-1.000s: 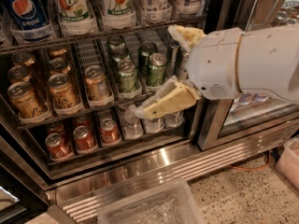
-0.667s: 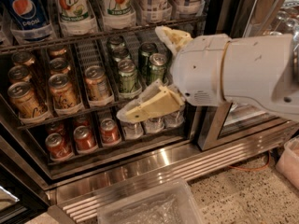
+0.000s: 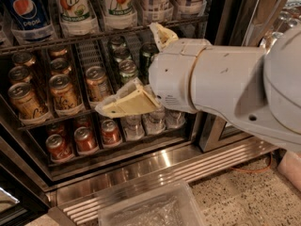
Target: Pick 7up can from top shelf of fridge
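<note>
The two tan fingers [image 3: 127,102] are standing wide apart and holding nothing. One is pointing up toward the rail of the top shelf [image 3: 94,32], and the other is jutting out low and left in front of the gold cans [image 3: 61,86] on the rack beneath. The gripper [image 3: 128,69] is hovering at the open front of the fridge [image 3: 141,168], level with that lower rack. It is partly covering the small green cans [image 3: 124,65], with the thick white arm [image 3: 225,84] filling the right side behind it.

The 7up can [image 3: 117,1] is sitting above the gripper in a clear tray on the top shelf. A second can of the same kind is standing just to its left, and the Pepsi can [image 3: 26,8] is further left again. Nothing is touching any of them.

To my eye this is the approach step, with the grasp not yet begun. The gripper is already level with the small green cans. The next move looks to call for reaching further into the lower rack with the upper finger kept under the shelf rail. The jaws then need lining up on either side of one small green can and pushing in without knocking its neighbour. I cannot tell which of the small green cans it is aiming at.
</note>
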You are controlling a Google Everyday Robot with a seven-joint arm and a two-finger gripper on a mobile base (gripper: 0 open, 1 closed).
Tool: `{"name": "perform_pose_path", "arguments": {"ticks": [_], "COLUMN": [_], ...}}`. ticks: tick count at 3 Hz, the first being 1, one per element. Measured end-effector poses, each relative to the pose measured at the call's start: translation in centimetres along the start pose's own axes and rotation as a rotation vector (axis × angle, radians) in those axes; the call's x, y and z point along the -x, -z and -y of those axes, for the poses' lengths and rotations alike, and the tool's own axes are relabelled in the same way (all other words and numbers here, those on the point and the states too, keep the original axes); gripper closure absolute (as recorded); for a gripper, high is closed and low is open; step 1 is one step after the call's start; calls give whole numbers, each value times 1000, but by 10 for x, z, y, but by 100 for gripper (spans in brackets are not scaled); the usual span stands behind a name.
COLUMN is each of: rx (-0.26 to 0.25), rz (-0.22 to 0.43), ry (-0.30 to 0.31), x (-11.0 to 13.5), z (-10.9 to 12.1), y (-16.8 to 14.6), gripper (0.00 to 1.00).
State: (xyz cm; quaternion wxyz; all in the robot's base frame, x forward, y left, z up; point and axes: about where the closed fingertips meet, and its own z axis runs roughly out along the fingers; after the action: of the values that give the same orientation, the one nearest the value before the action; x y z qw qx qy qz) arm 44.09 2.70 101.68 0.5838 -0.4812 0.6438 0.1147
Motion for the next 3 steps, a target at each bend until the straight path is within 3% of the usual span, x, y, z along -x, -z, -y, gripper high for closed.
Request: {"name": "perform_pose_path", "arguments": {"ticks": [1,3], "rx": [-46,-60], "rz": [34,196], "ry": [-37,-113], "x": [1,10], "z": [11,29], "y": [-13,-34], "gripper": [0,0]}}
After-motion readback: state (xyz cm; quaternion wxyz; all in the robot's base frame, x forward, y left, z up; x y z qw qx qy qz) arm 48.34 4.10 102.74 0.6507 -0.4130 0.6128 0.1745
